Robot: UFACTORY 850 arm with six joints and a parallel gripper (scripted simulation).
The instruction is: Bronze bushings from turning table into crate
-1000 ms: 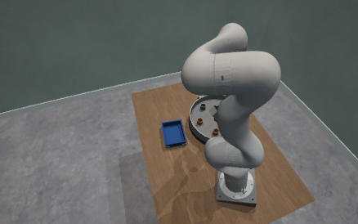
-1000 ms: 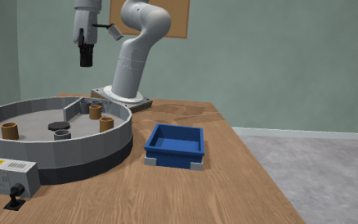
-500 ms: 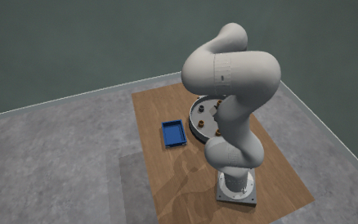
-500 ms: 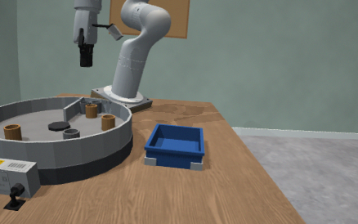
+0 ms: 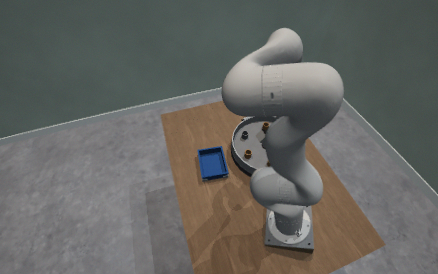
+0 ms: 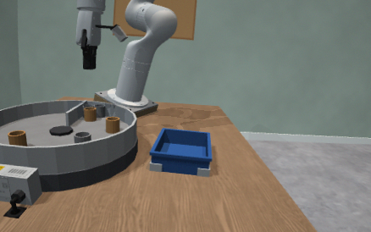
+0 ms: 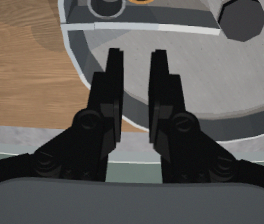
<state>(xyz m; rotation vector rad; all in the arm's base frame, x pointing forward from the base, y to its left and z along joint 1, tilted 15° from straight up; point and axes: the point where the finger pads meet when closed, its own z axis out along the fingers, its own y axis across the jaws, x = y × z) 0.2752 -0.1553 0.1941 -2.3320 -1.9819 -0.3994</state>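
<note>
My gripper (image 6: pixel 89 67) (image 7: pixel 136 69) is open by a narrow gap, empty, high above the turning table (image 6: pixel 64 158) (image 7: pixel 198 75). One bronze bushing (image 5: pixel 265 126) (image 6: pixel 17 138) stands on the side away from the arm's base. Another bronze bushing (image 5: pixel 248 154) (image 6: pixel 113 125) stands on the crate's side. A third bronze bushing (image 5: pixel 269 163) (image 6: pixel 90 114) is near the divider. One steel bushing (image 5: pixel 245 135) (image 6: pixel 82 137) stands on the crate's side; another steel bushing (image 6: pixel 100 111) (image 7: pixel 106 6) is near the divider. The blue crate (image 5: pixel 212 163) (image 6: pixel 180 165) beside the turning table is empty.
A low upright divider (image 6: pixel 74 113) (image 7: pixel 128 27) runs from the turning table's wall towards its dark hub (image 6: pixel 61 130) (image 7: pixel 243 20). A raised wall rings the turning table. A grey box (image 6: pixel 26 182) stands in front of it in the exterior view. The arm hides part of the turning table in the top view.
</note>
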